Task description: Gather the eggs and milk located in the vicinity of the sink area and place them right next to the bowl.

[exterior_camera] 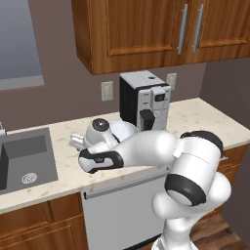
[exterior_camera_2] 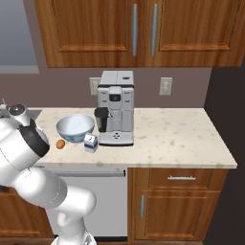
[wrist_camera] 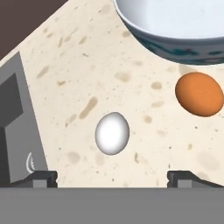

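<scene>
Gripper (wrist_camera: 112,177) spread wide, holding nothing, white egg (wrist_camera: 112,133) lying centre frame between its tips; orange egg (wrist_camera: 199,94) right, beside the bowl (wrist_camera: 175,43), rim cut off above; milk (exterior_camera_2: 91,142) touches the bowl's right; sink (wrist_camera: 17,131) clipped at left.

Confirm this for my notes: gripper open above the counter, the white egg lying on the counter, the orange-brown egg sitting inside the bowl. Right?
Not quite. The orange-brown egg lies on the counter just outside the bowl, as the hand view shows. The white egg on the counter and the open gripper are right.
</scene>
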